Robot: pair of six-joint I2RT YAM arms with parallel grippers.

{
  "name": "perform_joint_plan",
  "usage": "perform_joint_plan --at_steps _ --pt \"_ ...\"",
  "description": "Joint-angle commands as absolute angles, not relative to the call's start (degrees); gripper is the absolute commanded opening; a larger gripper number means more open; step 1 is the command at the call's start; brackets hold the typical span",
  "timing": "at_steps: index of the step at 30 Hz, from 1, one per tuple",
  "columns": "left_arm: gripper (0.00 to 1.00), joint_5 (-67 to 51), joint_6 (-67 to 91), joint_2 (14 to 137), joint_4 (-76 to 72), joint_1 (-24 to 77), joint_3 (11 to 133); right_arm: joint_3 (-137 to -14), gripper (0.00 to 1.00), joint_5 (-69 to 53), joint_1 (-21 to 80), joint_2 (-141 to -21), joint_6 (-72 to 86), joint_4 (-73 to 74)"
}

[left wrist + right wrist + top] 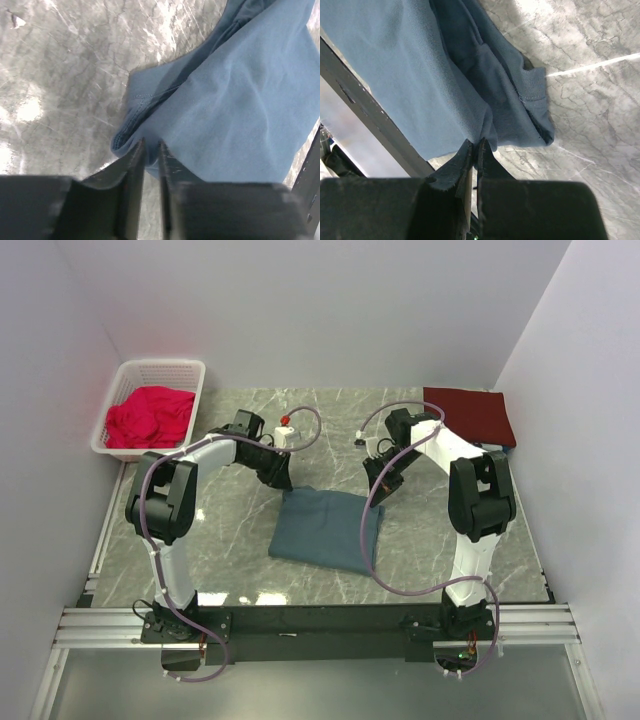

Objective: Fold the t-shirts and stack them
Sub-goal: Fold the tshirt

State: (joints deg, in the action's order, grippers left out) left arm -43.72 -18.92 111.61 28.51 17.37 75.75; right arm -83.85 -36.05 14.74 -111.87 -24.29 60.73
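A: Step in hand?
B: A fold on the blue-grey t-shirt [325, 530]. It lies mid tabletop [200, 570] between the arms and is already a rough rectangle. The maroon t-shirt [470, 415] lies folded flat at the far right corner. I'd judge the task about halfway.
A: How to do it well?
B: Both far corners need a real grip before any lift. Raise them together and level, carry the far edge over to the near edge, and lay it flush. An uneven pull would skew the fold, and the hem bunched on the left may need smoothing.
A: Pincers?
B: Left pincer [152, 152] is narrow, not fully closed. Its fingers [136, 165] sit on the far-left corner with cloth running into the gap, so it looks like a pinch on the shirt. Right pincer [476, 147] is pressed closed at the far-right corner. Cloth meets its tips, but I can't tell if a layer is caught.
A: Anything else?
B: A basket [195, 375] with red cloth [150, 418] sits far left, well apart.
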Motion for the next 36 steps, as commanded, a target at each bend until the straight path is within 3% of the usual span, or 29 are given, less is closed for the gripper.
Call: perform_joint_plan --at_steps 1,4,5,6,9,13,17,18,24,30,36 --pt "0.20 -45.62 -19.69 111.80 29.18 17.84 75.32 -83.06 0.00 -36.47 14.68 -110.57 -23.73 60.21" --pt "0.13 -45.44 -19.51 111.10 29.27 17.84 75.41 -82.44 0.00 -36.21 14.59 -110.30 -23.73 60.03" --pt "0.16 -45.09 -19.25 110.83 29.27 17.84 75.50 -82.27 0.00 -36.21 14.76 -109.95 -23.73 59.68" --pt "0.28 -44.13 -18.64 110.48 28.48 17.93 75.32 -81.92 0.00 -36.12 14.68 -109.86 -23.73 59.68" --pt "0.46 -42.81 -18.90 109.69 27.51 17.84 74.01 -81.65 0.00 -36.56 14.76 -109.86 -23.64 59.41" --pt "0.51 -42.10 -19.07 110.56 27.86 17.84 73.92 -81.74 0.00 -36.91 14.68 -110.13 -23.55 59.24" --pt "0.39 -42.63 -18.55 110.83 27.51 17.93 73.13 -81.47 0.00 -36.83 14.68 -110.13 -23.64 59.15" --pt "0.28 -42.63 -18.20 110.74 27.07 17.93 73.04 -81.30 0.00 -36.74 14.68 -110.13 -23.64 59.06" --pt "0.01 -42.80 -18.72 106.27 26.72 17.93 73.47 -80.51 0.00 -36.83 14.50 -108.64 -23.82 60.29" --pt "0.01 -42.10 -19.34 100.72 25.06 18.02 73.83 -76.82 0.00 -36.57 12.22 -104.85 -23.73 59.68" --pt "0.01 -39.91 -18.19 105.81 23.03 17.84 77.60 -76.55 0.00 -33.14 8.80 -107.40 -24.34 57.66"
